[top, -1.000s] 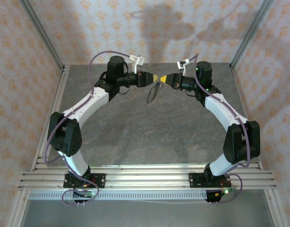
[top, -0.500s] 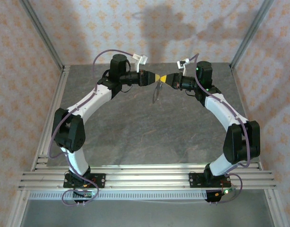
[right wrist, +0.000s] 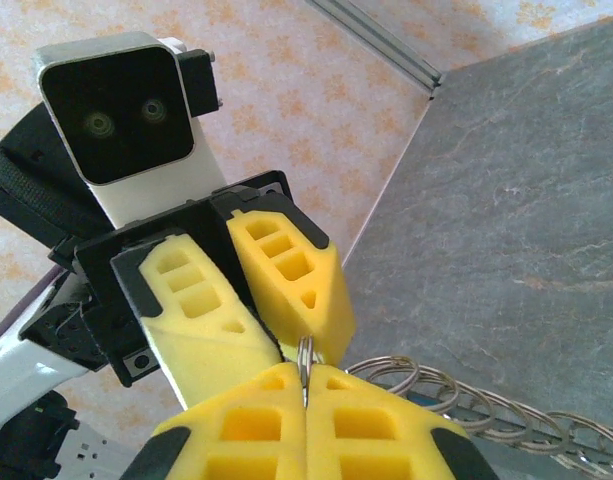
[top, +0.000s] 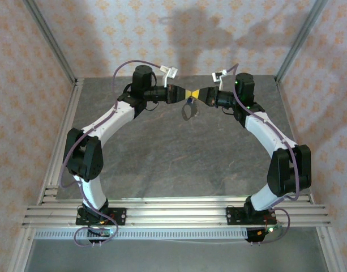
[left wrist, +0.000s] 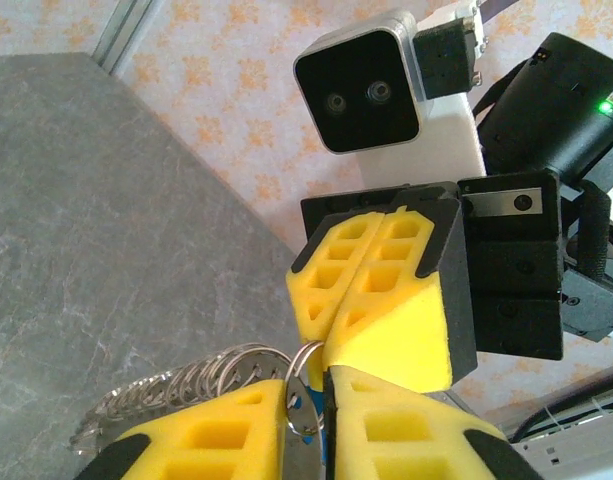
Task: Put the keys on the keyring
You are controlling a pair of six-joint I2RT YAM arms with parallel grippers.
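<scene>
Key and keyring held in mid-air between two sets of fingers, above the far half of the desk [top: 179, 164].

The left fingers [top: 188, 93] and right fingers [top: 200, 96] point straight at each other, yellow tips touching, both raised off the desk. The right fingers are clenched flat together on the thin wire end loop of the keyring [right wrist: 456, 402]. The rest of it, a chain of small metal rings, hangs in a sagging loop just below the tips. The left fingers are pinched nearly together on the key [left wrist: 302, 418]. Only a sliver of its pale metal and a speck of blue show in the slit between them, right against that wire loop.
</scene>
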